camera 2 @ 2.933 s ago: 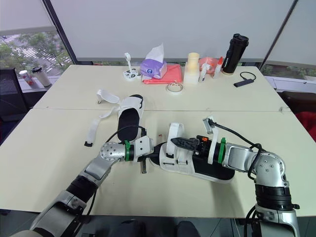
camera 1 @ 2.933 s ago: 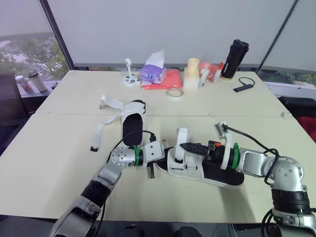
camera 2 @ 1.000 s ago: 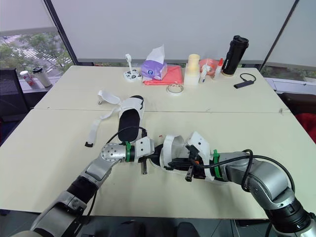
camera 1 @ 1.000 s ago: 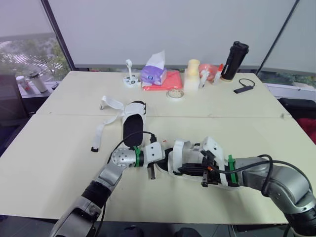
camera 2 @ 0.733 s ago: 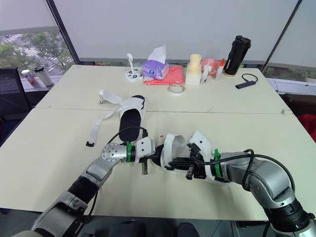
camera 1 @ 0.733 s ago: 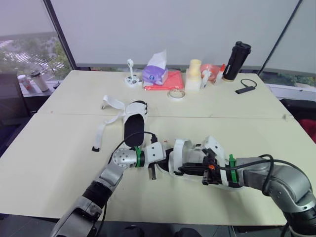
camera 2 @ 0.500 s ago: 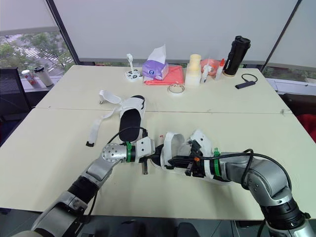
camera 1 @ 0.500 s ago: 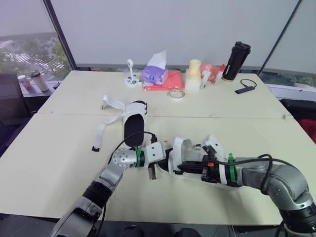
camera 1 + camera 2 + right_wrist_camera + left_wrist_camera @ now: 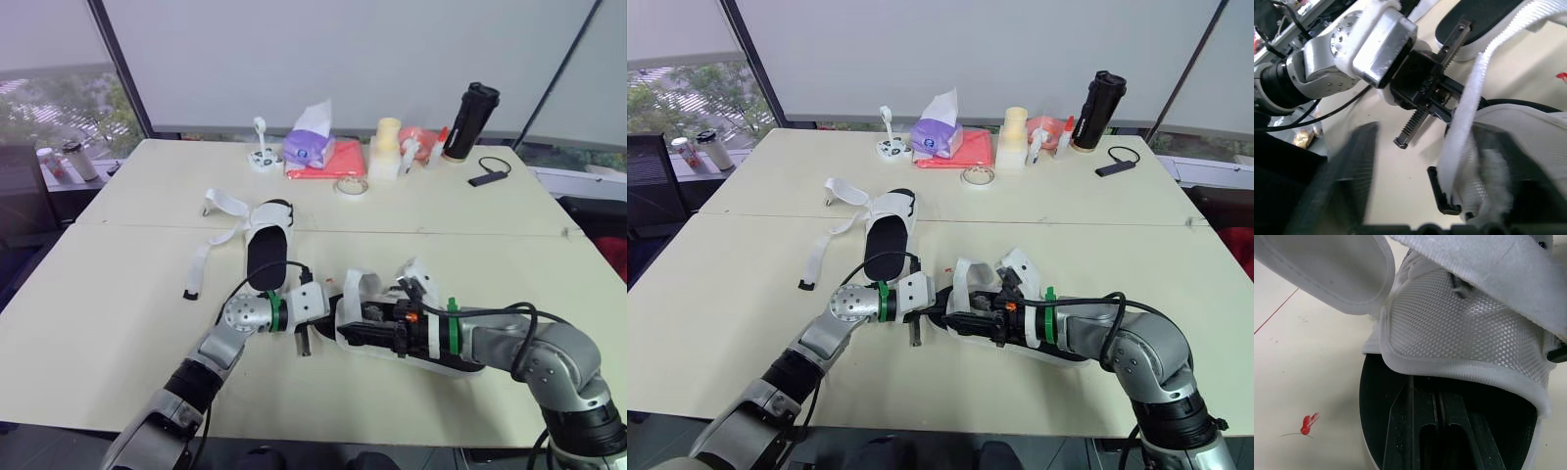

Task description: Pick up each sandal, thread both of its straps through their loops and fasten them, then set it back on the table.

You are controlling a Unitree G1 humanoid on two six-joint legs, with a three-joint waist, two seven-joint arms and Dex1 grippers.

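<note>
Two pale tables [image 9: 118, 294] stand before shaded windows [image 9: 343, 59].

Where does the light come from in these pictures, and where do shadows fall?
Left eye view: daylight enters through shaded windows behind the table, lighting it evenly, without glare. Left wrist view: the sandal casts only soft shade onto the table beside its sole.

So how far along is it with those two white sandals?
Nothing looks finished yet. The near white mesh sandal with a black sole is in hand: the left gripper is at one end of it and the right gripper is at its loose white strap, which is not yet fastened. The far white sandal lies on the cream table with its straps splayed open, so it is still to do.
</note>
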